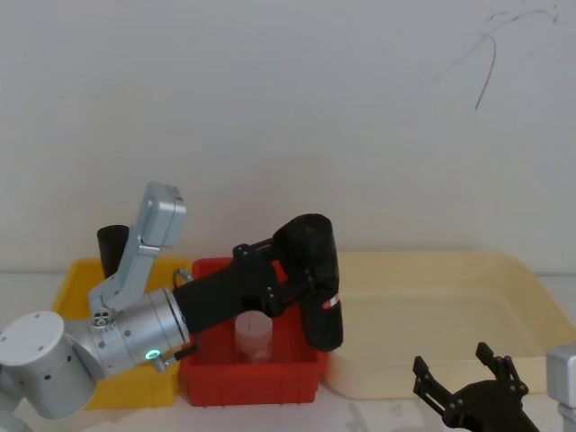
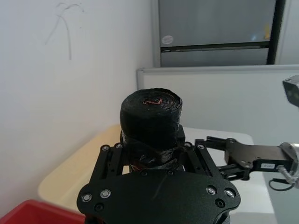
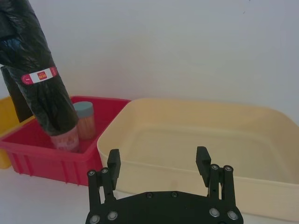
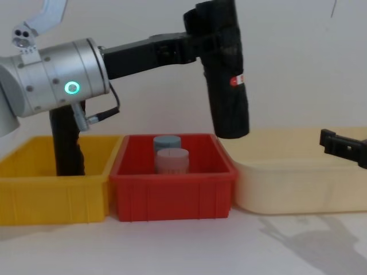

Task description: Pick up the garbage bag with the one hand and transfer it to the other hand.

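Above the red bin (image 4: 172,172), right side, the left pincer (image 4: 198,43) is clamped on the garbage bag (image 4: 226,74) near its upper end. Roll hangs approx upright w/ a slight tilt, red-and-white label (image 3: 39,75) partway down, lower end over the bin. Pink-lidded jar (image 4: 172,160) & blue-lidded jar (image 4: 167,142) stand inside the bin. Right pincer (image 1: 459,364) sits low by the cream tub (image 4: 287,189), near the front of the surface, fingers spread wide, holding nothing, well apart from the bag. Another black roll (image 4: 67,143) stands in the yellow bin (image 4: 51,197).

The garbage bag (image 4: 227,86) is cut off by the chest view's top edge.
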